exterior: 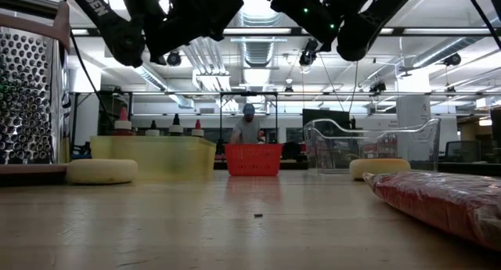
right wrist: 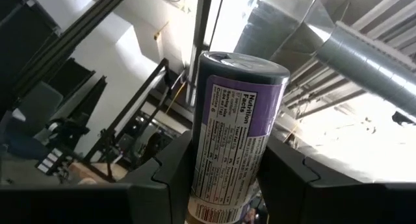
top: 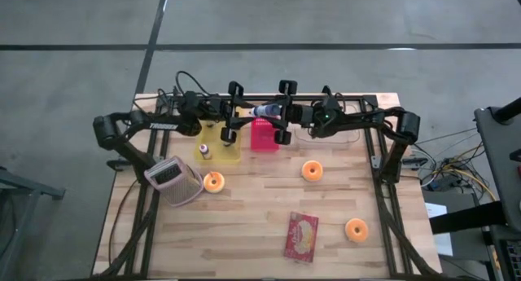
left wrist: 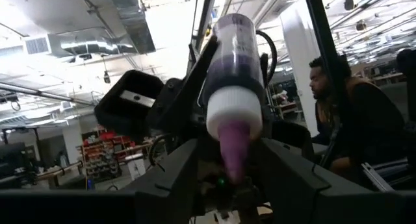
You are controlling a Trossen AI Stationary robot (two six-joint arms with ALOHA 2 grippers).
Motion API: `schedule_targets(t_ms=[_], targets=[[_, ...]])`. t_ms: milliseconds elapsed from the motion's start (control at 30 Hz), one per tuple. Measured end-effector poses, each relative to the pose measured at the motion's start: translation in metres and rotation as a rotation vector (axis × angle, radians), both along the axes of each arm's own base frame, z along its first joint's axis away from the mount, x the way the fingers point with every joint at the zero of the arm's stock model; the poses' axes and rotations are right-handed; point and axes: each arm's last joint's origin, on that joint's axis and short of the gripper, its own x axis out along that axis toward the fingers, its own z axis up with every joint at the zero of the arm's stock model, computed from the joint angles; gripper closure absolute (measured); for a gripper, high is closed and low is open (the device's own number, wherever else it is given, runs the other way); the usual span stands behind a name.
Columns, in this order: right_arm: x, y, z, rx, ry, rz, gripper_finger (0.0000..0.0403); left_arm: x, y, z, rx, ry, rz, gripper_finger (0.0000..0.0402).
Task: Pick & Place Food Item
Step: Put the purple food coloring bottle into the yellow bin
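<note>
A: While both arms meet above the table's far edge, where is the purple squeeze bottle (top: 264,111)?
B: Suspended between them, over the red basket (top: 264,137), nozzle toward the left arm.
A: State of the left gripper (left wrist: 227,175)?
B: Part open around the bottle's capped end.
A: And the right gripper (right wrist: 224,185)?
B: Clamped around the bottle's labelled body.
A: Nearby items?
B: Yellow bin (top: 220,152) just beside the basket; clear container (exterior: 368,145) on the other side.

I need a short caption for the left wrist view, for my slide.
Right gripper holds a purple squeeze bottle, left gripper part open around its nozzle.
</note>
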Motion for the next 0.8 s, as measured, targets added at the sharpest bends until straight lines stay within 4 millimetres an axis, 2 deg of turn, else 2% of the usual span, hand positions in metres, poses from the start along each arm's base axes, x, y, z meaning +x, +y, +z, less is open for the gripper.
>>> schedule_targets(t_ms=[200,800], targets=[[0.0061,-0.0022,0.0005,0.007,0.055,-0.011,0.0261,0.0015,0.0005,0.0037,0.01,-0.007,-0.007,0.0239],[0.0053,-0.0023,-0.0028,0.014,0.063,-0.018,0.0261,0.0008,-0.0006,0.0033,0.024,-0.006,-0.031,0.0239]])
